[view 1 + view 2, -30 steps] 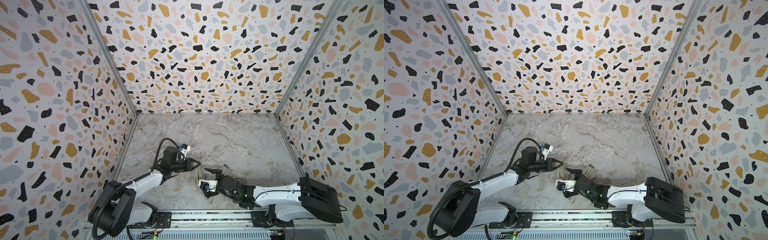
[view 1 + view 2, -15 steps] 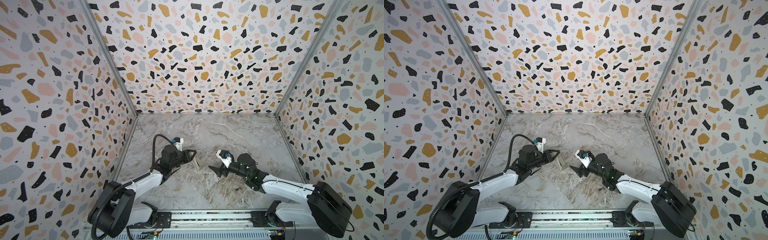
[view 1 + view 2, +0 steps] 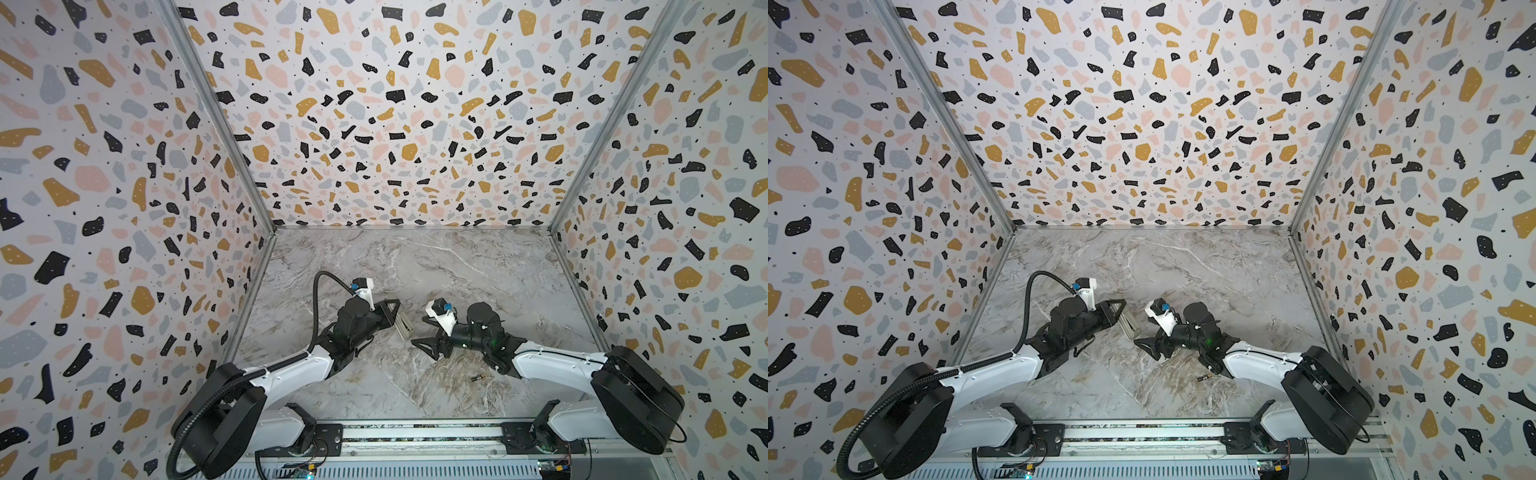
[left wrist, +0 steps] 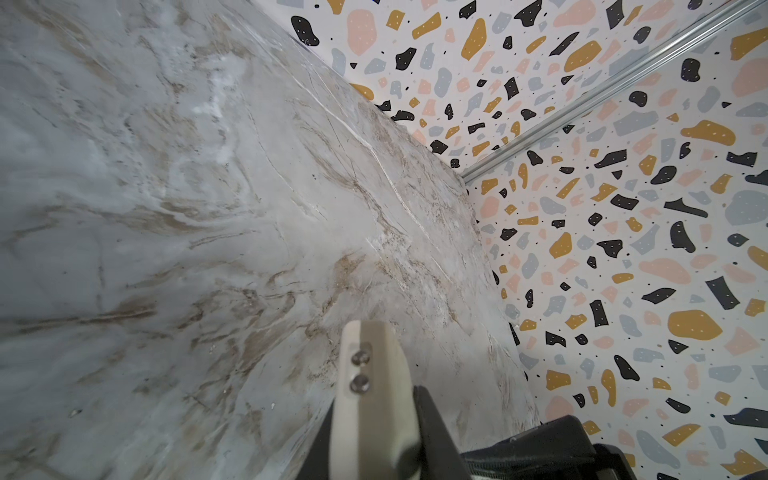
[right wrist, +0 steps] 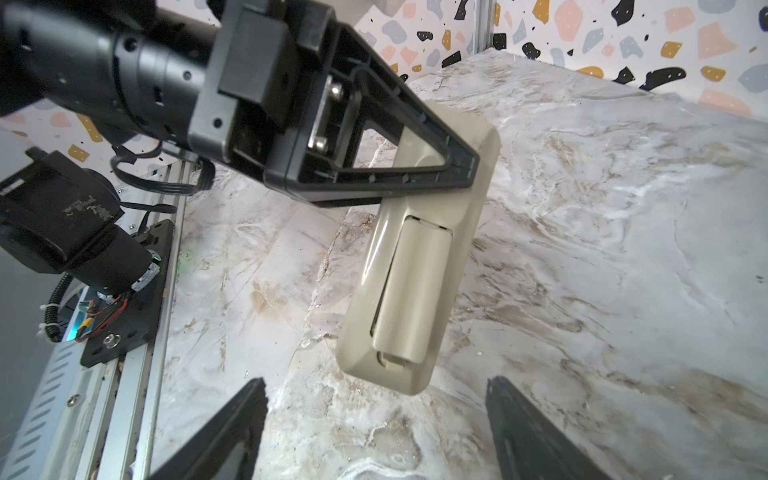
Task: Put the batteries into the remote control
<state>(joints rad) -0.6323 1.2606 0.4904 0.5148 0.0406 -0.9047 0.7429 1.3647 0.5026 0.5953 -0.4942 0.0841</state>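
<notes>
In both top views, lower centre, the left hand [image 3: 391,311] grips one end of the remote control [image 3: 404,326]. The right hand [image 3: 419,331] (spread, empty) sits just right of it. Right wrist view: the remote's free end points straight at that open hand.

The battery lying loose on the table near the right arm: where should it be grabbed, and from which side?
Pinch the battery across the middle of its slim body, coming straight down from above. It lies flat on its side on the table, so its long rounded flanks are free for the jaws; a sideways push would probably roll it.
</notes>
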